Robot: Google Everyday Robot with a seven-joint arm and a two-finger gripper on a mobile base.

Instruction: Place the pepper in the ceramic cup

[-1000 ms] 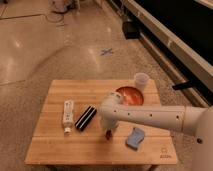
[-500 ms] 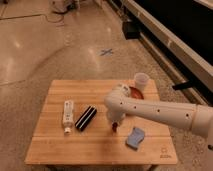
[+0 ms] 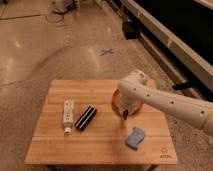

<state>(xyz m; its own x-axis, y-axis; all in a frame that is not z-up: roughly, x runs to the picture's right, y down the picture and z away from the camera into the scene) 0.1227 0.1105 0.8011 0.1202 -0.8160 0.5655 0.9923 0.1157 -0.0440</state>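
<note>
My gripper (image 3: pixel 124 113) hangs from the white arm that reaches in from the right. It is well above the table, at the front edge of the orange-red bowl (image 3: pixel 116 100). It is shut on the pepper (image 3: pixel 124 115), a small dark red-brown piece that shows between the fingertips. The ceramic cup is hidden behind the arm's wrist, at the far right of the table.
On the wooden table (image 3: pixel 55 145), a white bottle (image 3: pixel 67 114) and a black-and-white striped bar (image 3: pixel 86 118) lie at the left. A blue sponge (image 3: pixel 135 137) lies in front of the gripper. A blue X mark (image 3: pixel 106 52) is on the floor beyond.
The gripper has risen from the table beside the striped bar and moved right and back, to the bowl's front edge, with the pepper in it. The arm now covers the cup.
</note>
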